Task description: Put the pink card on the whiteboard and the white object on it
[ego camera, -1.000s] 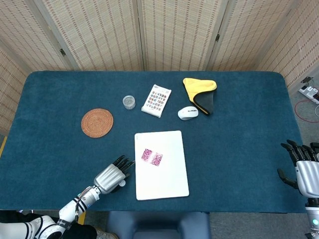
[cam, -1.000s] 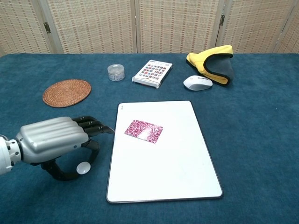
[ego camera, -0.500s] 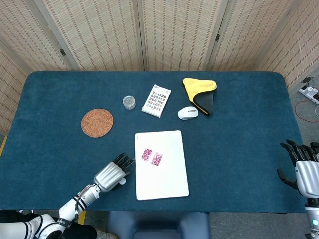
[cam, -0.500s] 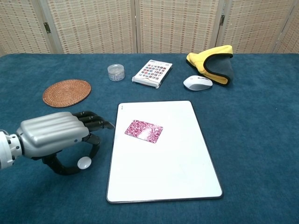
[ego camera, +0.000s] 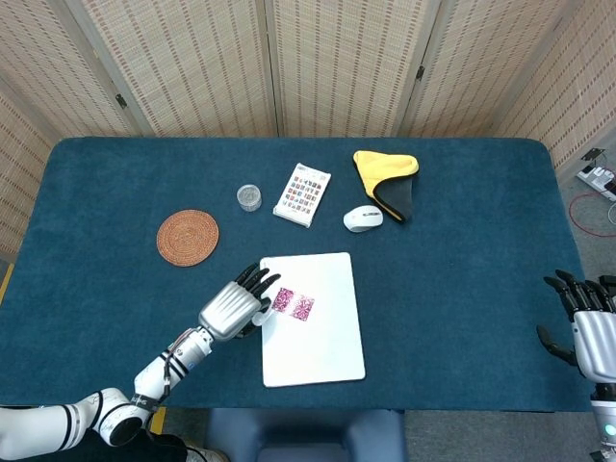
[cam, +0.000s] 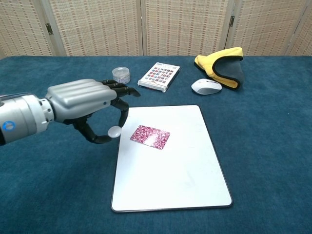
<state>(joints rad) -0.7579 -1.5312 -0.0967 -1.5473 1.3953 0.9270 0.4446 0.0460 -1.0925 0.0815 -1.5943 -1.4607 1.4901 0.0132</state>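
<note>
- The pink card is seen lying flat on the whiteboard, in its upper left part, so that half of the task is judged done.
- A small white disc is held at the fingers of the left hand. It is pinched between the thumb below and a finger reaching down from above, while the other fingers are spread forward.
- This disc is taken to be the white object of the task.
- The disc is held just over the left edge of the whiteboard, above the surface as far as can be judged.
- From the disc the card lies to the right and slightly farther from the robot, just beside it and not touching it.
- The card's long axis is laid roughly left to right in the chest view, dipping a little toward the right, so a short move across reaches its near end first.
- The left hand is by far the nearer one. The right hand is seen at the far right edge of the worktop, well apart from the whiteboard, with its fingers spread and nothing held.
- A short shift to the right and a lowering onto the card's middle is judged to be what is called for.
</note>
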